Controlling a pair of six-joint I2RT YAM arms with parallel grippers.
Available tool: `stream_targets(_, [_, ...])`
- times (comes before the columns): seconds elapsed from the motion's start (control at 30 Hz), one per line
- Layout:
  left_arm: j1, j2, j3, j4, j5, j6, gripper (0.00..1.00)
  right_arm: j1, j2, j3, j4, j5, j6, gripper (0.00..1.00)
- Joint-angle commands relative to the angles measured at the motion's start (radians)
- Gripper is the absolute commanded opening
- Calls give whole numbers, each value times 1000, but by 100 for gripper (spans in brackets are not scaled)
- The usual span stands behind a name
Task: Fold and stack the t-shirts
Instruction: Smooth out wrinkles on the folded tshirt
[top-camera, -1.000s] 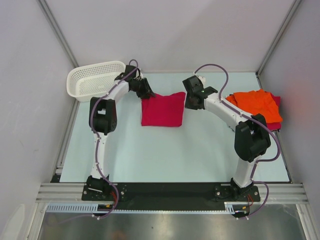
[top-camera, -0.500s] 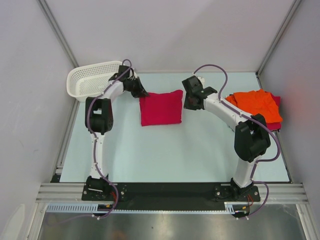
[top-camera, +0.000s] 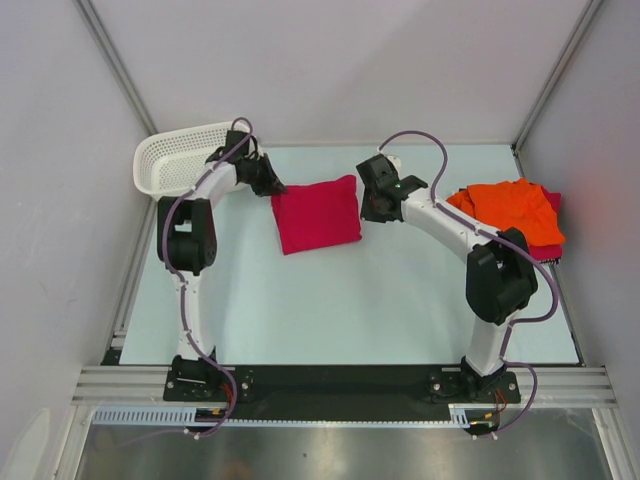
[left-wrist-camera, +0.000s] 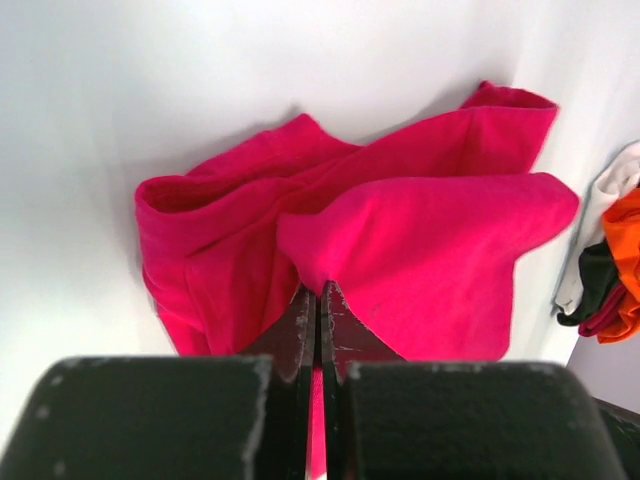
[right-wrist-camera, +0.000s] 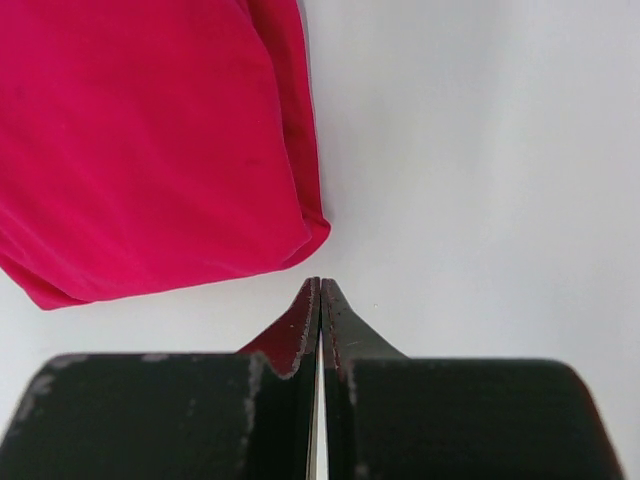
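Near the far edge of the counter (top-camera: 350, 300), left of its middle, the left hand (left-wrist-camera: 320, 292) is clamped flat on a fold at the far-left corner of the crimson t-shirt (top-camera: 315, 215), with a sliver of cloth showing between its fingers. The right hand (right-wrist-camera: 319, 286) is fully closed just off the shirt's right corner; whether it pinches cloth I cannot tell. The shirt looks light, soft and limp, likely to sag or unfold unless taken at two corners. The orange t-shirt (top-camera: 510, 208) lies by the right edge.
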Motion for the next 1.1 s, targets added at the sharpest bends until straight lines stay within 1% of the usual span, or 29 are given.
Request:
stream_targets(0.0, [10, -54, -5, -10, -19, 24, 0, 1, 13, 47, 24, -6, 7, 0])
stream_targets(0.03, [10, -50, -6, -25, -26, 30, 4, -1, 15, 50, 25, -9, 6, 0])
stream_targets(0.07, [11, -46, -11, -44, -30, 33, 44, 1, 15, 58, 25, -10, 3, 0])
stream_targets(0.17, [10, -92, -42, -53, -75, 45, 99, -1, 15, 75, 28, -15, -11, 2])
stream_targets(0.27, [11, -204, -98, -15, -84, 65, 100, 1, -11, 87, 53, -24, -31, 4])
stream_targets(0.3, [11, -238, -117, -3, -96, 67, 100, -1, -22, 83, 85, -27, -34, 4])
stream_targets(0.33, [11, -314, -140, 13, -99, 58, 100, -5, -31, 81, 103, -53, -37, 4])
stream_targets(0.37, [11, -347, -185, 48, -102, 51, 100, -10, -46, 78, 141, -73, -36, 3])
stream_targets(0.4, [11, -387, -213, 69, -96, 39, 95, -17, -54, 67, 165, -142, -28, 3])
stream_targets(0.43, [11, -417, -244, 97, -90, 10, 73, -39, -59, 60, 195, -192, -20, 2])
stream_targets(0.47, [11, -471, -302, 149, -79, -7, 49, -56, -63, 46, 268, -237, -7, 1])
stream_targets(0.5, [11, -490, -325, 169, -73, -49, 16, -71, -63, 28, 316, -362, 45, 0])
stream_targets(0.53, [11, -502, -345, 184, -55, -73, 0, -88, -59, -15, 367, -427, 73, 0])
stream_targets(0.57, [11, -499, -379, 239, -26, -91, 0, -125, -31, -35, 489, -491, 114, 0])
stream_targets(0.6, [10, -481, -384, 261, 67, -125, 0, -140, -8, -45, 537, -617, 188, 0])
stream_targets(0.63, [8, -452, -367, 283, 104, -139, 0, -155, 25, -54, 586, -676, 235, 0])
stream_targets(0.67, [-1, -383, -352, 289, 150, -148, 0, -172, 94, -48, 701, -781, 274, 0])
stream_targets(0.7, [-7, -341, -335, 295, 201, -166, 0, -177, 139, -36, 741, -821, 347, 0])
stream_targets(0.73, [-15, -303, -294, 300, 265, -169, 0, -179, 180, -5, 810, -861, 377, 0])
stream_targets(0.77, [-30, -227, -268, 294, 293, -169, 0, -176, 219, 24, 826, -891, 401, 0])
stream_targets(0.8, [-38, -196, -243, 277, 301, -166, 0, -176, 307, 49, 858, -955, 434, 0])
stream_targets(0.83, [-43, -168, -212, 264, 322, -169, 0, -174, 344, 98, 902, -978, 489, 0])
stream_targets(0.9, [-50, -113, -198, 258, 319, -188, 0, -169, 448, 136, 959, -1027, 550, 0])
stream_targets(0.93, [-50, -94, -188, 251, 319, -195, 0, -169, 487, 162, 982, -1041, 613, 0])
stream_targets(0.97, [-49, -77, -183, 246, 321, -206, 0, -169, 518, 211, 1002, -1061, 633, 0])
stream_targets(1.0, [-47, -47, -178, 240, 321, -220, 0, -166, 545, 237, 996, -1066, 647, 0])
stream_targets(1.03, [-47, -36, -169, 223, 316, -220, 0, -168, 590, 260, 954, -1066, 652, 0])
stream_targets(1.07, [-47, -28, -166, 211, 285, -216, 0, -169, 601, 296, 909, -1037, 618, 0])
